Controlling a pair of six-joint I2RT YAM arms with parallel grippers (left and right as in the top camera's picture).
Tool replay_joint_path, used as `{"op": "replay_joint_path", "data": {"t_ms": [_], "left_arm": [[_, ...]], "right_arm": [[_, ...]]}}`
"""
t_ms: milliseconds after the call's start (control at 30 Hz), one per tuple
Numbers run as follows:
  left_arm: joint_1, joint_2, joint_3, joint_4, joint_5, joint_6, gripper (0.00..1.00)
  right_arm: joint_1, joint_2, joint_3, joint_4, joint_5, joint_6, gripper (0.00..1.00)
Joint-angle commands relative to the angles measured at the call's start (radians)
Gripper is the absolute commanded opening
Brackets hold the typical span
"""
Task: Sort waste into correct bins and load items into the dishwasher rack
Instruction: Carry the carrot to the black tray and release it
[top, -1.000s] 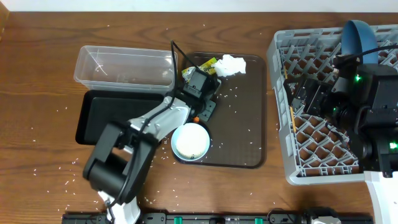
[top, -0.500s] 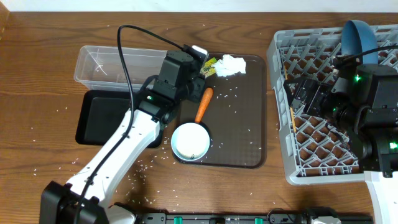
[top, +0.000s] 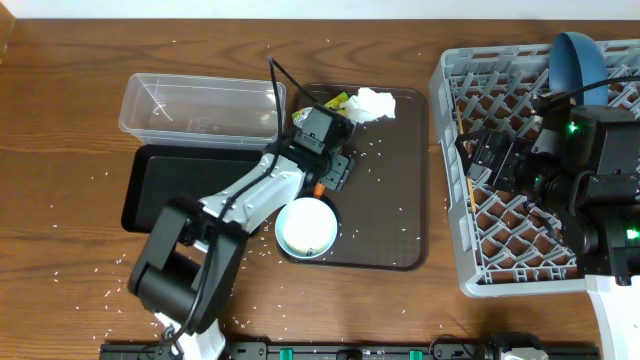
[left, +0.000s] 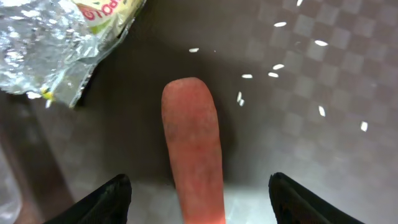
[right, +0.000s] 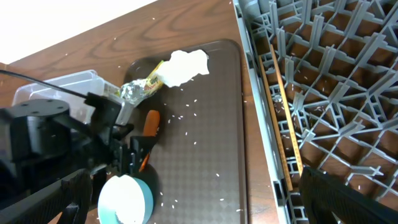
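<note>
Working with the left gripper (left: 202, 202), spread wide and pinching nothing. Straddling the orange carrot stick (left: 193, 143), which lies flat on the dark brown serving tray (left: 298, 112), about centred between the two fingertips (left: 112, 199) with a clear gap on either side. Long axis running straight out ahead of the gripper, rounded end forward, so crosswise to the closing line: by the look of it, well set for a pinch across the stick's width after a short drop.

Ahead and to the gripper's left, the yellow-green printed wrapper (left: 56, 37), foil side up, near the stick's tip but not touching it. Ahead and to its right, scattered white rice grains (left: 277, 67), no hindrance. Further ahead in the overhead view, the crumpled white tissue (top: 372, 103).

From above, most of the stick hidden under the left gripper (top: 330, 172); only an orange sliver (top: 316, 189) showing at the wrist side. Just behind that, the white bowl (top: 306, 228), the nearest thing to clip when lifting back. Off to the gripper's left, past the serving tray's edge, the clear plastic tub (top: 140, 100) and the shallow black tray (top: 165, 190), with open room above for the carry.

Well apart on the gripper's right, the right gripper (top: 485, 155), likewise spread and empty, over the dishwasher rack (top: 447, 200). Left arm far the nearer.
</note>
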Motion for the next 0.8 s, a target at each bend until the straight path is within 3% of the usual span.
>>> {"op": "replay_joint_path", "data": {"t_ms": [0,100,200,500,767], "left_arm": [[0.003,0.031,-0.005,0.014,-0.009,0.002,0.72],[0.002,0.065,-0.005,0.013,0.0,-0.001,0.7],[0.001,0.084,-0.005,0.013,0.001,-0.002,0.61],[0.001,0.074,-0.004,0.019,0.004,-0.023,0.15],[0.001,-0.125,0.019,-0.059,0.037,-0.028,0.13]], "right_arm": [[-0.026,0.0,0.006,-0.002,0.011,-0.013,0.99],[-0.026,0.0,0.006,-0.002,0.015,-0.013,0.99],[-0.026,0.0,0.006,-0.002,0.015,-0.013,0.99],[-0.026,0.0,0.006,-0.004,0.015,-0.013,0.99],[-0.026,0.0,0.006,-0.01,0.018,-0.013,0.99]]}}
